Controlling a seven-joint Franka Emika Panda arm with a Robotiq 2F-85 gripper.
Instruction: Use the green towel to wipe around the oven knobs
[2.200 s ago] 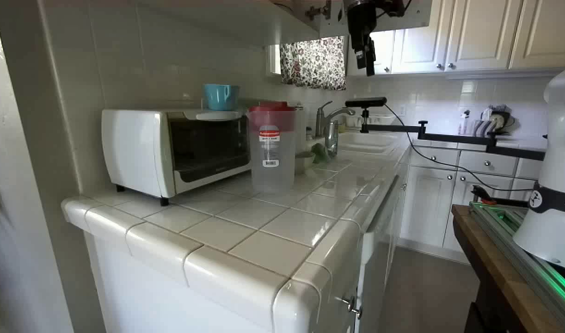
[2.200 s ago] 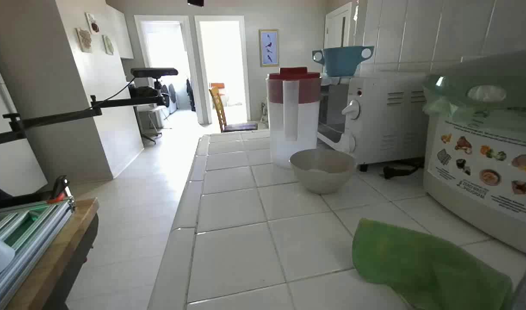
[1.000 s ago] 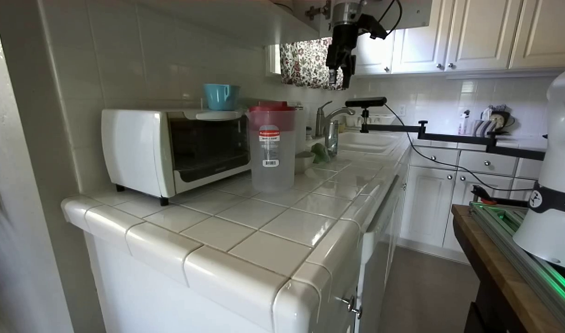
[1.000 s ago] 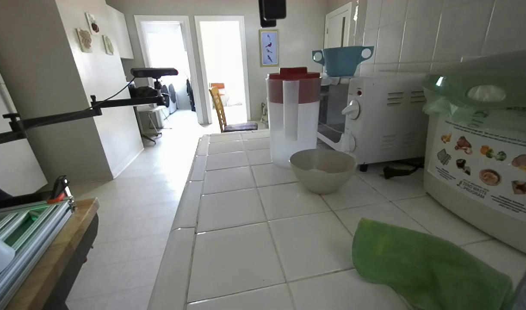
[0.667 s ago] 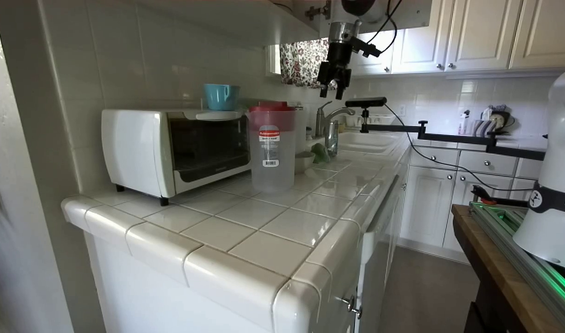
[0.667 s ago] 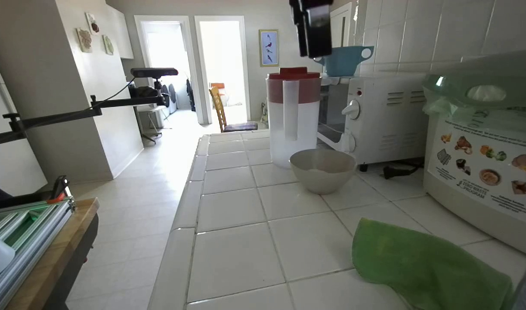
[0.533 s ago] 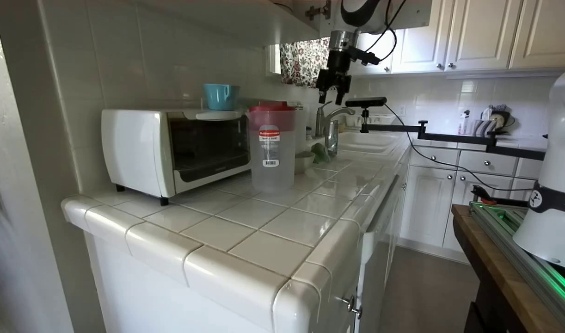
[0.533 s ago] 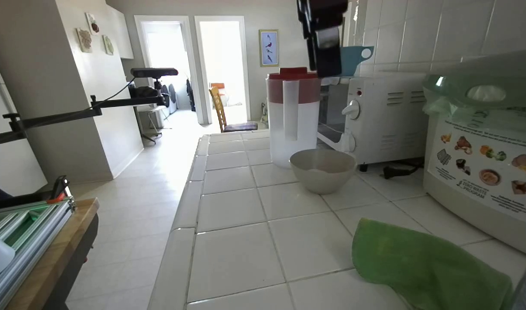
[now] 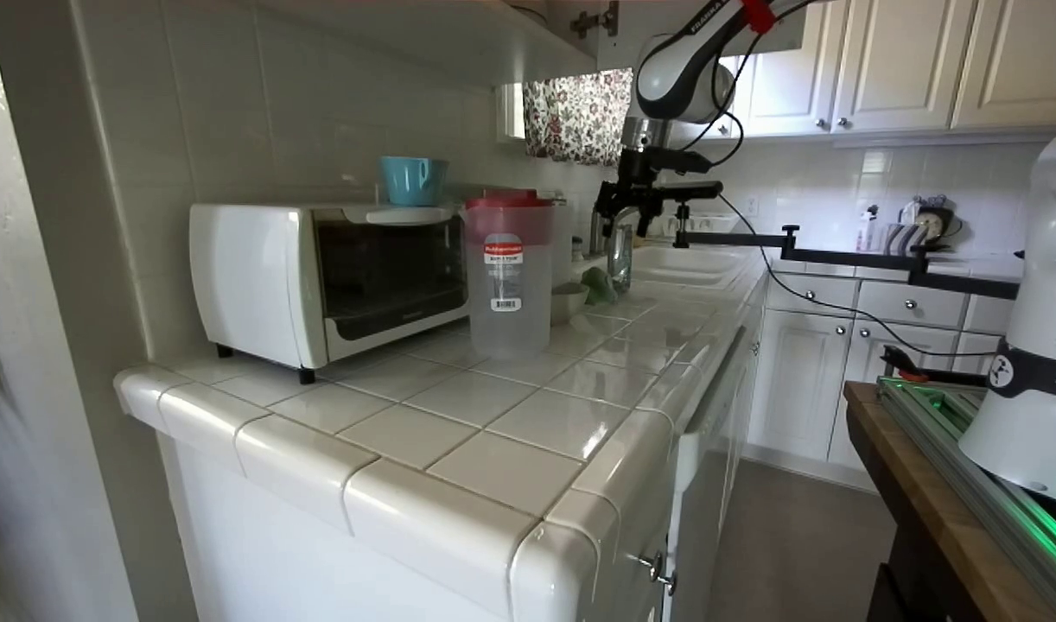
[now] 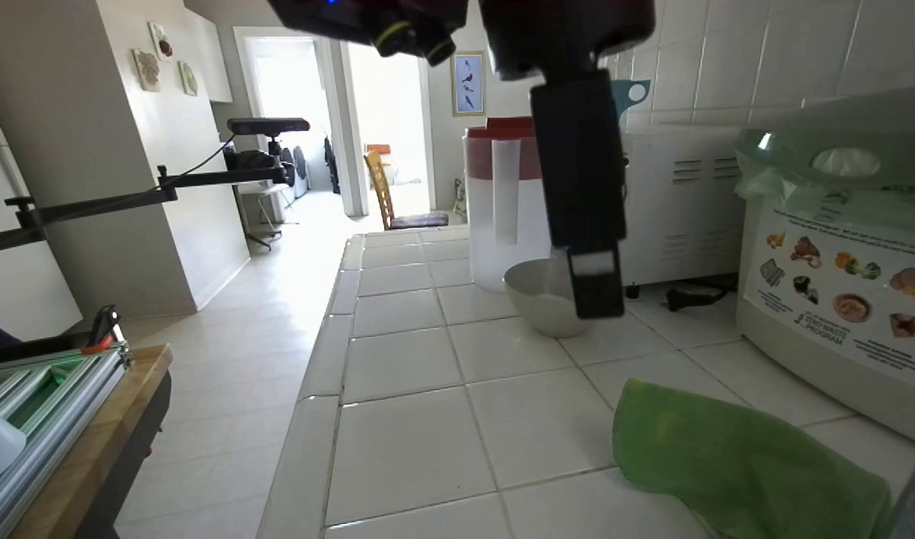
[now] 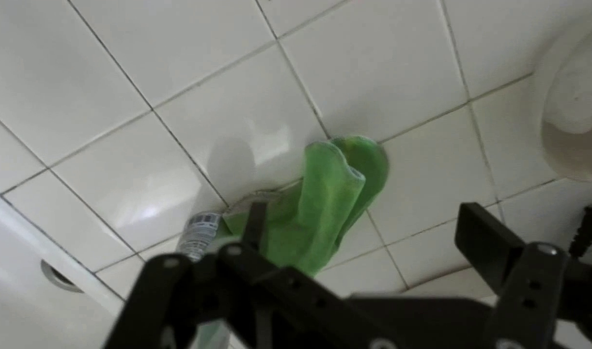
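The green towel (image 11: pixel 327 203) lies crumpled on the white tiled counter, with one fold standing up. It also shows in both exterior views (image 9: pixel 599 285) (image 10: pixel 742 457). My black gripper (image 11: pixel 366 215) is open and empty above the counter, pointing down. In the wrist view its left finger overlaps the towel and its right finger is over bare tile. In an exterior view the gripper (image 9: pixel 624 230) hangs above the towel, apart from it. The white toaster oven (image 9: pixel 251 285) stands against the wall. Its knobs are hidden behind the pitcher in one exterior view and behind my gripper elsewhere.
A red-lidded pitcher (image 9: pixel 509 320) and a bowl (image 10: pixel 540 299) stand between towel and oven. A clear bottle (image 9: pixel 620 259) touches or nearly touches the towel. A bin (image 10: pixel 839 284) stands by the wall. A blue cup (image 9: pixel 414 181) sits on the oven. A camera arm (image 9: pixel 848 257) reaches over.
My gripper has come down from beside the upper cabinet towards the counter and the towel, and has turned so both fingers show. The towel and other objects have not moved.
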